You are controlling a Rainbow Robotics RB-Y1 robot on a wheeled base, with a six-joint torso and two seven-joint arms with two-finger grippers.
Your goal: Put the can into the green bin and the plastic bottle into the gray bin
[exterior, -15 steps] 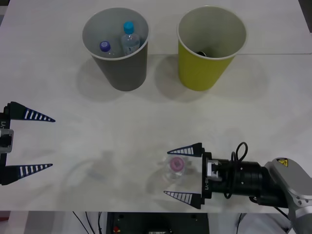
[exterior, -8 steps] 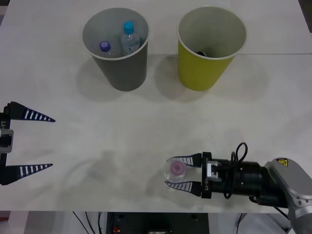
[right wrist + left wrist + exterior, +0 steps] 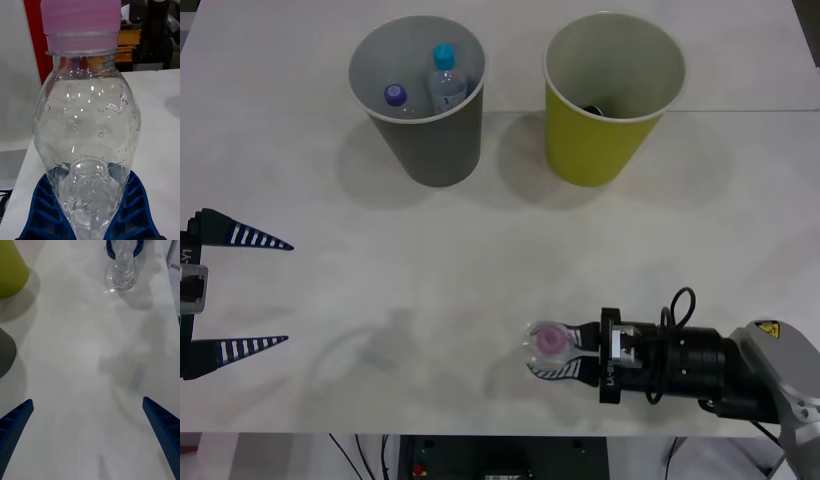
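- Two bins stand on the surface [image 3: 480, 270]: the gray bin [image 3: 430, 140] (two bottles inside) and the green bin [image 3: 605, 140].
- One plastic bottle [image 3: 550, 342] stands near the front edge.
- Right end effector [image 3: 556, 352] has squeezed onto it since before.
- Left end effector [image 3: 240, 293] waits, fingers apart.

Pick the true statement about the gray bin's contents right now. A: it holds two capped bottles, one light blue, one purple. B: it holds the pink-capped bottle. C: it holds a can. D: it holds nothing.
A: inside the gray bin stand a light-blue-capped bottle and a purple-capped bottle, while the plastic bottle with the pink cap stands on the table in the right gripper.
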